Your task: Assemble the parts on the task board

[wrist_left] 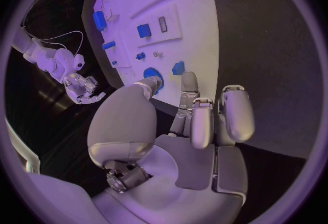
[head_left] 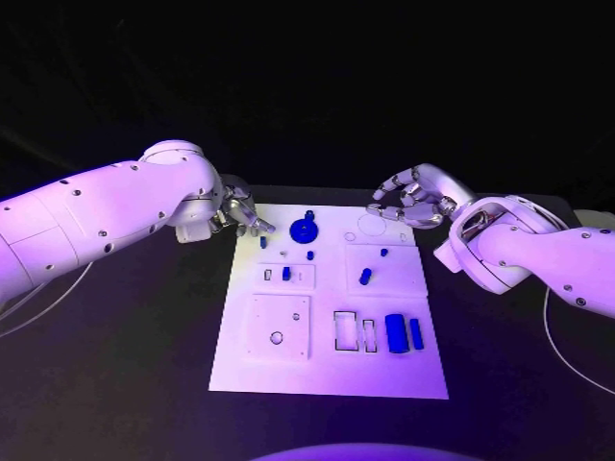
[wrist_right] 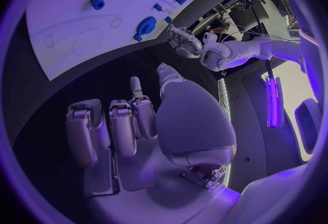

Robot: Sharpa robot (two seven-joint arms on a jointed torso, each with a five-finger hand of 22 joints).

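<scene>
Fingers (wrist_left: pixel 231 112) of my left hand (head_left: pixel 238 215) are curled loosely inward and hold nothing; they hang at the far left corner of the task board (head_left: pixel 253 370), just inside its edge. My right hand (head_left: pixel 411 204) hovers over the far right corner of the board, its fingers bent into a loose ring; I cannot tell from the head view whether anything is pinched there, and the right wrist view shows its fingers (wrist_right: pixel 122 125) parted with nothing between them.

Parts stand as follows: a blue gear (head_left: pixel 304 230) near the far edge, left of centre; small blue pegs (head_left: pixel 366 276) in the middle rows; two blue blocks (head_left: pixel 395 332) by the right edge toward the near end, next to vacant slots (head_left: pixel 347 330).

Risks noted:
- My left fingertips are close to the gear and to a small piece beside it. A careless descent could nudge either out of seat.
- Pegs are small; a grip taken off-centre may tip or drop one.
- Both hands work the far edge; crossing paths could bring them into contact.
- Pressure at a corner may shift the board on the table (head_left: pixel 113 384).
</scene>
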